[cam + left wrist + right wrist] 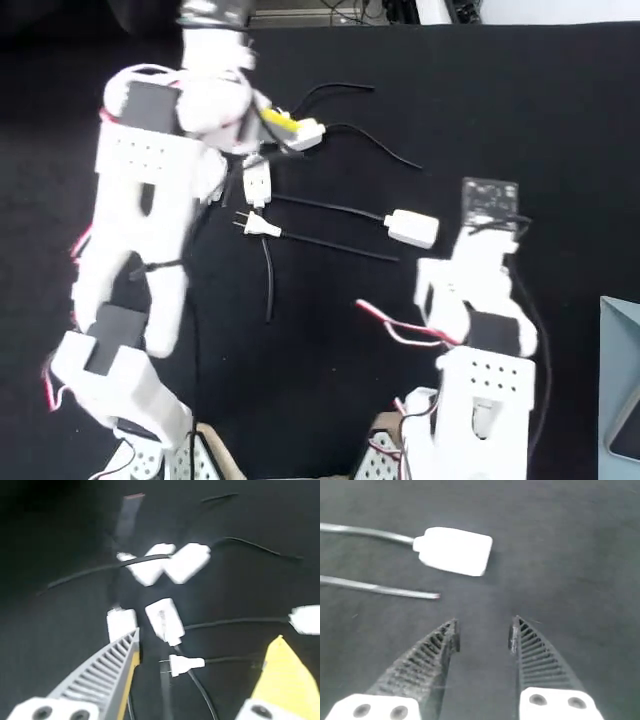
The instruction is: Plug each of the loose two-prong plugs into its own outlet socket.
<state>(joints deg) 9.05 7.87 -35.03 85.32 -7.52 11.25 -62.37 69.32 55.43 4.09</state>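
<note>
From above, the left gripper (pixel 275 130) hangs over the far side of the black cloth-covered table (pixel 520 110). A joined pair of white plastic connector bodies (pixel 306 133) lies right at its yellow finger. A loose white two-prong plug on a black cable (pixel 262 227) lies a little nearer the arms' bases, just past a small white outlet socket (pixel 257 183). A larger white rectangular outlet socket (pixel 412 228) lies beside the right arm (pixel 470 300). In the left wrist view the left gripper is spread wide and holds nothing. The two-prong plug (pixel 182 664) lies between its fingers, and the small socket (pixel 164 620) lies just ahead of the plug. In the right wrist view the right gripper (pixel 482 630) is parted and empty, with the rectangular socket (pixel 454 551) ahead of its tips, apart from them.
</note>
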